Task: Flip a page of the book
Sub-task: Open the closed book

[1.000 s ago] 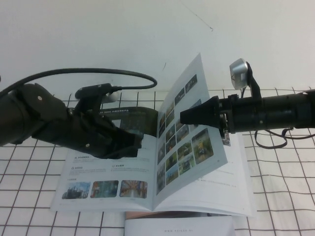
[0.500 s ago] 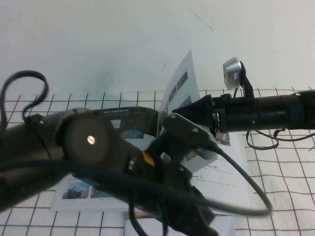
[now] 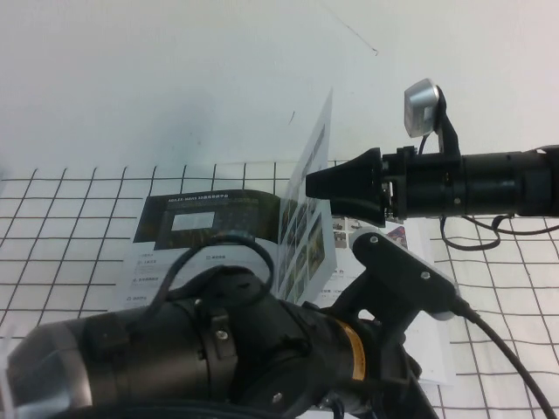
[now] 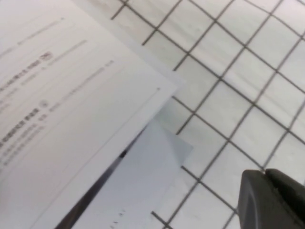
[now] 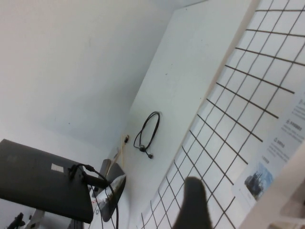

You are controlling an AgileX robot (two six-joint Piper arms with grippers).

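Note:
The book (image 3: 175,249) lies open on the grid table, its dark-banner leaf at the left. The page (image 3: 307,214), printed with small vehicle photos, stands almost upright over the spine. My right gripper (image 3: 309,185) reaches in from the right and is shut on the page about halfway up. In the right wrist view one dark finger (image 5: 193,205) shows beside the blurred page (image 5: 286,186). My left gripper (image 4: 265,172) is shut and empty, over bare table just off the book's corner (image 4: 95,105). The left arm (image 3: 218,358) fills the foreground of the high view.
A white-covered booklet (image 4: 143,186) lies partly under the book's corner. The grid-lined table (image 3: 61,236) runs to both sides, with a white wall behind. A black cable (image 3: 472,240) loops under the right arm.
My left arm has swung from over the left leaf across the front to the lower right. The page has risen from a slant to nearly upright with the right gripper.

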